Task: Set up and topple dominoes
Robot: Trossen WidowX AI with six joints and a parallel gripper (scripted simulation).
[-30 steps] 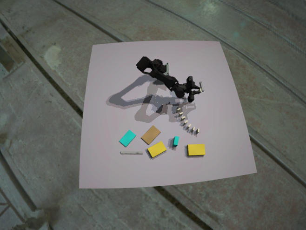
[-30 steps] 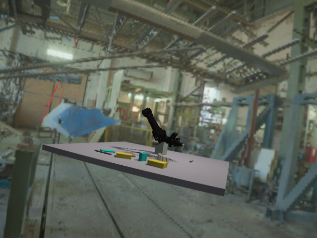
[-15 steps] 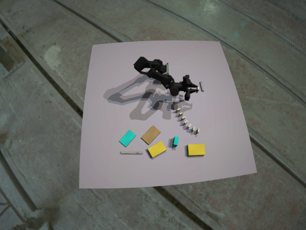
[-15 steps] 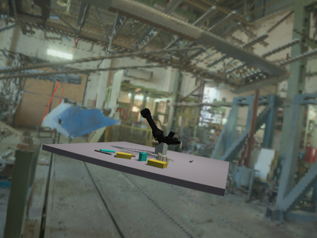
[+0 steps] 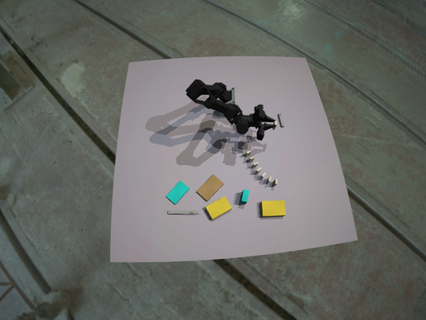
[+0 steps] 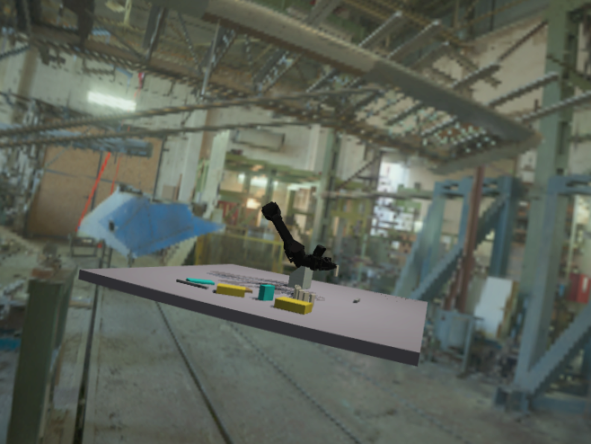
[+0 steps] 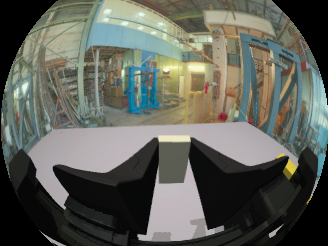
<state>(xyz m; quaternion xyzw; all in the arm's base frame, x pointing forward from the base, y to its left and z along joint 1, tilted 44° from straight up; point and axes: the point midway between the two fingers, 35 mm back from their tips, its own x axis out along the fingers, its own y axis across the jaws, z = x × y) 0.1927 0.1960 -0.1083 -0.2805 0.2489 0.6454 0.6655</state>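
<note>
My gripper (image 5: pixel 274 124) (image 7: pixel 174 142) is shut on a cream domino (image 6: pixel 336 270) (image 7: pixel 173 162) and holds it upright, high above the table, out beyond the arm. The row of several cream dominoes stands in a curve on the pink table; its end nearest the arm is one domino (image 5: pixel 248 153), and its far end is another domino (image 5: pixel 274 182). In the exterior view the row (image 6: pixel 302 293) is small and its dominoes overlap. My gripper is off to the side of the row, beyond the end nearest the arm. The row is not seen in the wrist view.
A yellow block (image 5: pixel 273 208) (image 6: pixel 293 305) lies beyond the row's far end. A teal block (image 5: pixel 245 196) (image 6: pixel 266 291), another yellow block (image 5: pixel 219 207), a brown slab (image 5: pixel 210 187) and a teal slab (image 5: pixel 177 192) lie leftward. Grey bars lie at the left (image 5: pixel 182 212) and near the gripper (image 5: pixel 280 120).
</note>
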